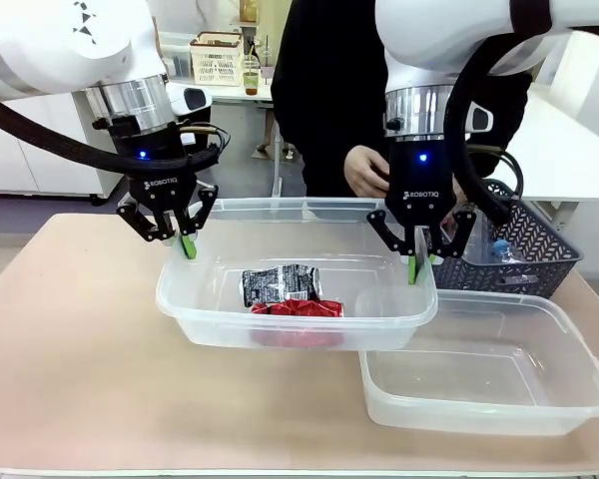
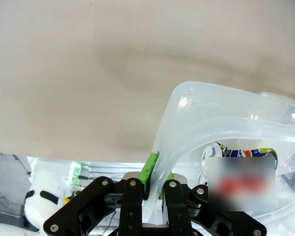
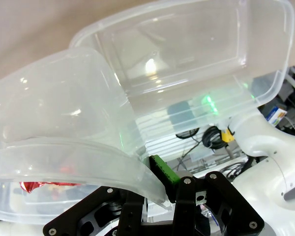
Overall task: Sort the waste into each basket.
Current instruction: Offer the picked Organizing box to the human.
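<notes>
A clear plastic basket [image 1: 194, 317] hangs between my two arms. My left gripper [image 1: 185, 244] is shut on its left rim, and the green pad [image 2: 150, 168] presses the rolled edge [image 2: 187, 110]. My right gripper [image 1: 416, 267] is shut on the right rim [image 3: 113, 160]. Inside lie two crushed cans, one black and silver [image 1: 280, 284] and one red [image 1: 298, 307]; the red can [image 3: 39, 187] also shows through the wall. A second clear basket [image 1: 569, 329] sits empty on the table at the right, partly under the held one's right end.
A dark lattice basket [image 1: 539, 254] stands at the far right with a plastic bottle [image 1: 501, 249] in it. A person in black stands across the table, one hand [image 1: 364, 170] just behind the held basket. Bare tabletop [image 1: 70, 339] lies to the left.
</notes>
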You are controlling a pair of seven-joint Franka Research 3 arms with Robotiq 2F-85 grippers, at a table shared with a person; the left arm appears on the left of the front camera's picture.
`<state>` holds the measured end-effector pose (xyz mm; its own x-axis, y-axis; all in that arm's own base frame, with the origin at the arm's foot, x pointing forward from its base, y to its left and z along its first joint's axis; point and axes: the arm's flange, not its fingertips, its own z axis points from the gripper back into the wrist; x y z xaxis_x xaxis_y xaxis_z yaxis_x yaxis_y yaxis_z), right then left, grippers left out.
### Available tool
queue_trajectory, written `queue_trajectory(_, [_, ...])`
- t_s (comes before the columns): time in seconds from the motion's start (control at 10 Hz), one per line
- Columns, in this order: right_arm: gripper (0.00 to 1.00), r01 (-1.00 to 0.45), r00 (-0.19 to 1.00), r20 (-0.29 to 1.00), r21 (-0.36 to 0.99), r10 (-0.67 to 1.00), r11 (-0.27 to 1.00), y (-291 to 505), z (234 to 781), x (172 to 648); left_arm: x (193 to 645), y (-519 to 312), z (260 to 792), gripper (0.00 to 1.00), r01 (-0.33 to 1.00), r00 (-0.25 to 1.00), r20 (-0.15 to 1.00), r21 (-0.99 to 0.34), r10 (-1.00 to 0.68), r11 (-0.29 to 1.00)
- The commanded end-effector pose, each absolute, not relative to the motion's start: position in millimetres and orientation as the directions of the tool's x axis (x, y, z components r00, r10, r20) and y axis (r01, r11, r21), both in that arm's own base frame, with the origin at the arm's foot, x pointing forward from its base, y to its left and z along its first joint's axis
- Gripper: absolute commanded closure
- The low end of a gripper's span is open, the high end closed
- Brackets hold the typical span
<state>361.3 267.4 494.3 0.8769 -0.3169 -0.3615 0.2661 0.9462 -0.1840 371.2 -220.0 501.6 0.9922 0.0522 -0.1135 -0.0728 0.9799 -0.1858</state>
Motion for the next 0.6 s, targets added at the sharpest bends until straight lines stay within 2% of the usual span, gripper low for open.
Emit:
queue_trajectory(0.0, [0.95, 0.268, 0.874, -0.361, -0.198, -0.325, 0.943, 264.6, 493.4, 359.6, 370.6, -218.7, 509.9, 0.94, -0.100, 0.991, -0.108, -0.217, 0.078, 0.971])
queue_trajectory(0.5, [0.95, 0.268, 0.874, -0.361, -0.198, -0.325, 0.943, 264.6, 493.4, 359.6, 370.6, -218.7, 509.9, 0.94, -0.100, 0.991, -0.108, -0.217, 0.078, 0.971])
